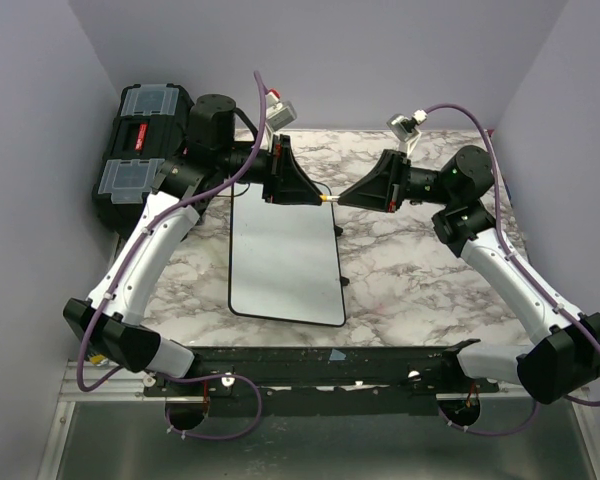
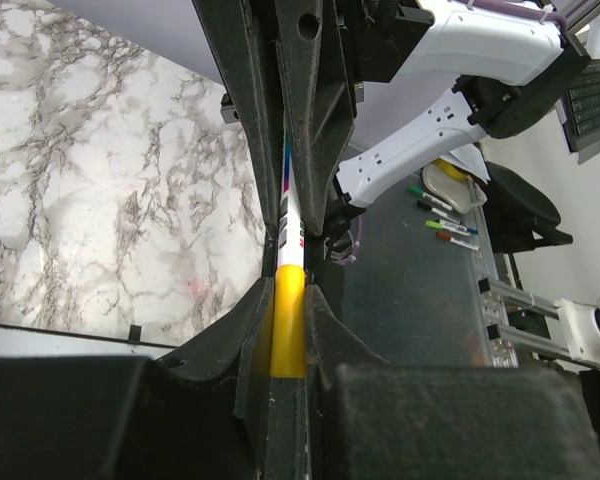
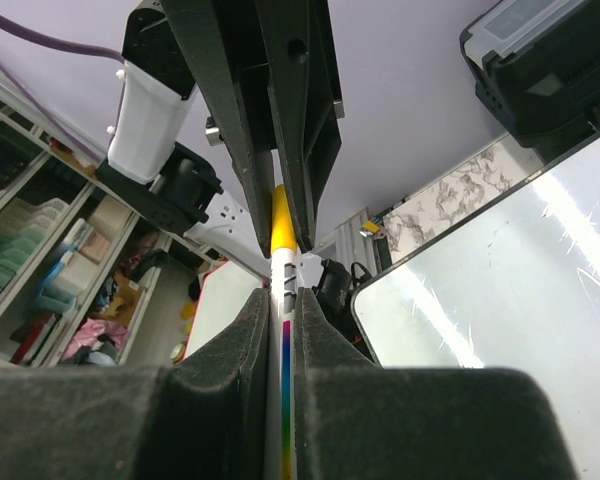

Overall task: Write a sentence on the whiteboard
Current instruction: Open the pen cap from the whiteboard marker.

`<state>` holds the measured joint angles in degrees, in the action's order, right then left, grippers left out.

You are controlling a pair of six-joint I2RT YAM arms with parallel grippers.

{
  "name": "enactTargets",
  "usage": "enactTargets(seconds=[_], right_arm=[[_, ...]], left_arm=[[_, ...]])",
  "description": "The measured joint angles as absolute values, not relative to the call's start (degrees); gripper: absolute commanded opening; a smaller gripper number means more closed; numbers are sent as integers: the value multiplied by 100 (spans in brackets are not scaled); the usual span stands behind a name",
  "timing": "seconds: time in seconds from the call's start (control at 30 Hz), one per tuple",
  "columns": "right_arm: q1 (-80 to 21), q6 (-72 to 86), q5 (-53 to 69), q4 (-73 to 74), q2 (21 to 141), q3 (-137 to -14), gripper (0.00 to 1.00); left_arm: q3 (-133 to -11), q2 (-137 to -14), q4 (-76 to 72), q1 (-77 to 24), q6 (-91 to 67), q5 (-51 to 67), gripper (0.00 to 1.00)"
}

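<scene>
Base rail (image 1: 310, 362): black metal bar across the near edge, with thin purple cables (image 1: 220, 425) looping under it.
Left gripper (image 1: 310, 196): black and wedge-shaped, tapering to a point. It faces the other gripper above the far right corner of the whiteboard (image 1: 285, 260). Its matte, faintly grainy fingers (image 2: 230, 340) are pinched tight on the yellow end of the marker (image 1: 328, 199).
Right gripper (image 1: 348, 199): the same tapered black form, pointing back at its partner. Its fingers stand narrow, pressed against the marker's white barrel from both sides.
Marker: slim, smooth cylinder bridging the two grippers roughly level. The part on the left gripper's side is glossy yellow. The barrel on the right's side is white with a rainbow stripe and small print.
Whiteboard: flat, glossy white rectangle with a thin black rim, rounded corners and small black feet along its right edge. It lies on the table (image 1: 420, 270) left of centre, long side running away from the rail, and glare streaks cross its surface.
Table: smooth top with a white and grey veined marble pattern.
Toolbox (image 1: 140, 150): chunky black plastic with clear-lidded compartments, at the far left corner, apart from the whiteboard.
</scene>
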<state>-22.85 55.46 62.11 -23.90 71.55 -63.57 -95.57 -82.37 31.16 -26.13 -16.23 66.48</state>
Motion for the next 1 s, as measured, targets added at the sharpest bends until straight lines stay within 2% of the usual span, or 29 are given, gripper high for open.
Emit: enactTargets(seconds=[0.6,1.0], right_arm=[[-2340,5140,5406,-2025,6606,-5892,1],[-2545,5142,5011,-1931,6429,-5778,1]], left_arm=[[-9889,-8541,3551,-2622,-1376,6696,0],[-9201,-8300,2499,-2307,-1957,7290,0]])
